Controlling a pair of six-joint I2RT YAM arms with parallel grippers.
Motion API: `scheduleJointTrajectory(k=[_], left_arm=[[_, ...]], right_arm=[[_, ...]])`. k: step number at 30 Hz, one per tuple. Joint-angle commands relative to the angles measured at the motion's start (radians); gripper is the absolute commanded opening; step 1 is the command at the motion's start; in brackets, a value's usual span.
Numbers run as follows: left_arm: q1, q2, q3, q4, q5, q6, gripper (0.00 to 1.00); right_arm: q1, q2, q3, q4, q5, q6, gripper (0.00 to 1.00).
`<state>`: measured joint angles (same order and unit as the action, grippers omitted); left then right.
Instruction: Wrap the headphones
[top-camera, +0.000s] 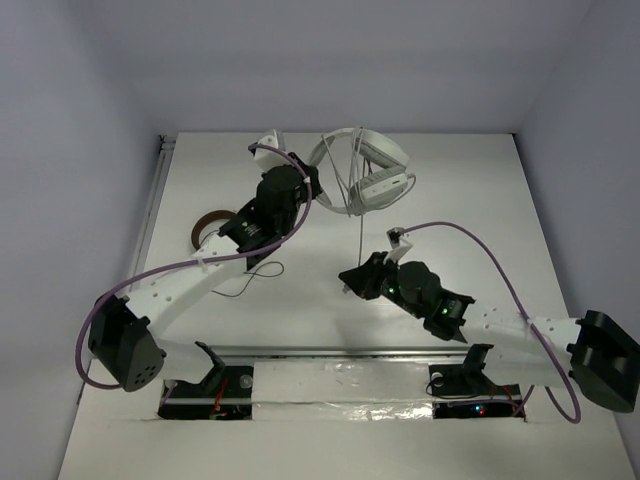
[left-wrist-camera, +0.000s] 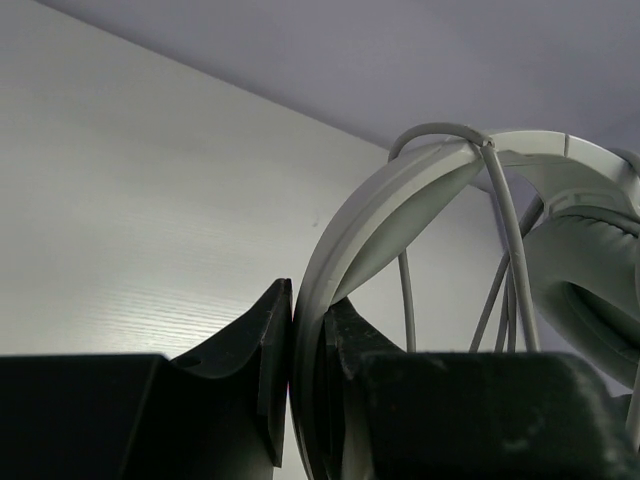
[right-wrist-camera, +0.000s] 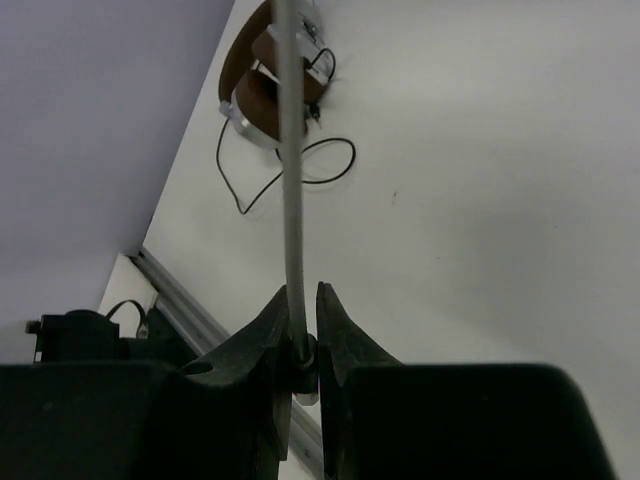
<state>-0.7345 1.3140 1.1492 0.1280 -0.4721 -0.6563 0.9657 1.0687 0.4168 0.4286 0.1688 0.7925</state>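
A white worktop (top-camera: 480, 200) sits between pale grey walls. Near the middle, the right claw (right-wrist-camera: 303, 300) pinches the thin grey cable (right-wrist-camera: 290, 180), which runs straight toward the far side. To the left lie brown headphones (top-camera: 207, 228). Farther back, the left claw (left-wrist-camera: 308, 320) clenches the headband of the white headphones (top-camera: 375, 170), with cable strands looped over it.

Black left pincer (left-wrist-camera: 308, 300), white arm (top-camera: 215, 280), purple cable (top-camera: 150, 281).
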Motion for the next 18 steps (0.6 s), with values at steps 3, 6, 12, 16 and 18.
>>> scheduleJointTrajectory(k=[3,6,12,16,18], left_arm=[[0.007,0.004,-0.017,0.245,-0.175,-0.008,0.0],[0.007,0.011,-0.075,0.257,-0.175,-0.009,0.0],[-0.014,0.001,-0.245,0.318,-0.138,-0.054,0.0],[-0.072,-0.027,-0.335,0.355,-0.143,-0.063,0.0],[-0.095,-0.038,-0.37,0.354,-0.152,-0.063,0.0]], right_arm=[[0.05,-0.016,0.124,-0.154,-0.069,-0.001,0.0],[0.059,-0.038,0.157,-0.163,-0.155,0.014,0.0],[0.059,-0.067,0.24,-0.137,-0.096,0.043,0.0],[0.059,-0.052,0.264,-0.077,0.013,0.079,0.0],[0.059,-0.043,0.275,-0.033,0.075,0.096,0.0]])
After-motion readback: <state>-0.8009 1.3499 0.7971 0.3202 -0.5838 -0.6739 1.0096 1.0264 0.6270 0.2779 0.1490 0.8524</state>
